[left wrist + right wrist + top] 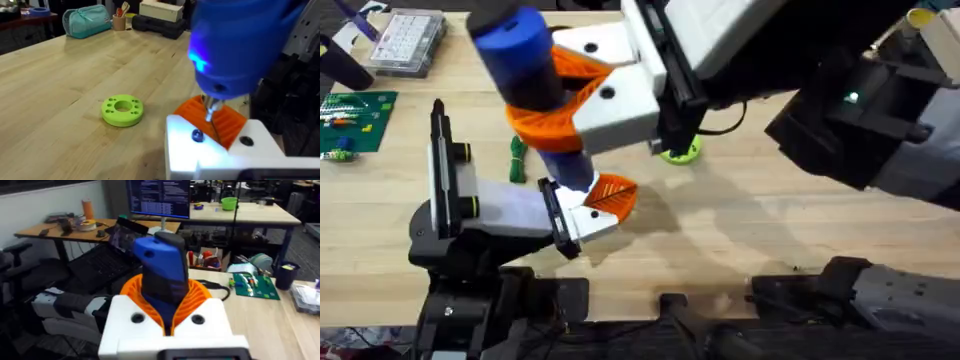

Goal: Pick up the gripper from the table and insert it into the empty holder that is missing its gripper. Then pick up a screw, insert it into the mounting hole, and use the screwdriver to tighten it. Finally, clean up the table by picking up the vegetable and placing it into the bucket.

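Note:
My right gripper (558, 112) reaches across the table, shut on the blue screwdriver (525, 60), which it holds upright between its orange pads (197, 297). The screwdriver's light is on, and its thin bit (212, 111) points down just above my left gripper (215, 129). That gripper's white fingers look shut, orange pads together, low over the table (610, 197). A dark screw (196, 135) sits in one hole of the white finger, a little beside the bit. The dark green vegetable (517, 158) lies on the table to the left of the screwdriver. A tan rim (920, 16) at the far right corner looks like the bucket.
A lime-green disc (122, 110) lies on the wood right of the grippers. A clear parts box (408, 40) and a green board (355, 118) sit at the far left. A black frame with yellow knobs (442, 170) stands at the left.

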